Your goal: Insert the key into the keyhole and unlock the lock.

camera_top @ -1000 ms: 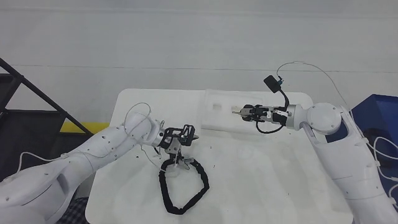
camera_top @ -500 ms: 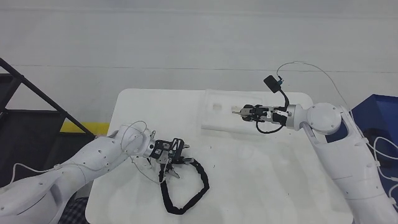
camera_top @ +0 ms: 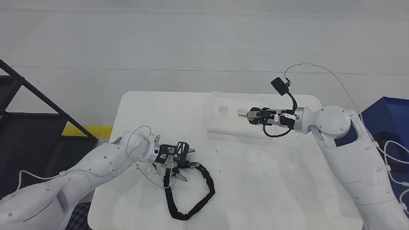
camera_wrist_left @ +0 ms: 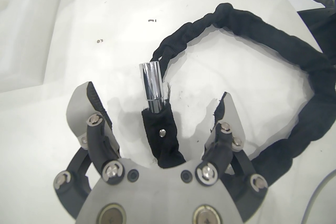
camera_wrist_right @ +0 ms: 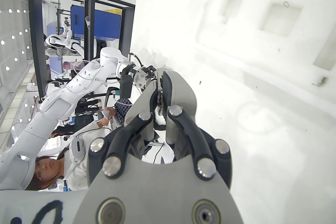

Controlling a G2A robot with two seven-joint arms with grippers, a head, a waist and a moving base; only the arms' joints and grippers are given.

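The lock is a black fabric-sleeved chain (camera_top: 192,198) lying in a loop on the white table (camera_top: 268,179). Its chrome cylinder end (camera_wrist_left: 151,87) pokes out of a black sleeve. My left gripper (camera_wrist_left: 153,95) is open low over the table, and the cylinder lies between its two fingers (camera_wrist_left: 88,101) without being touched. In the top view the left gripper (camera_top: 176,156) is at the loop's upper left end. My right gripper (camera_wrist_right: 160,93) is shut on the small metal key (camera_wrist_right: 159,105). It hovers over the white foam tray, the right gripper (camera_top: 246,114) pointing left.
A white foam tray (camera_top: 220,124) with square recesses lies at the table's back middle. A blue bin (camera_top: 391,121) stands off the right side, a black frame (camera_top: 25,96) off the left. A person stands behind the left arm in the right wrist view.
My left gripper has moved down and slightly left, settling around the lock's cylinder end; it has barely shifted in the last half second. The right arm has stayed still with the key.
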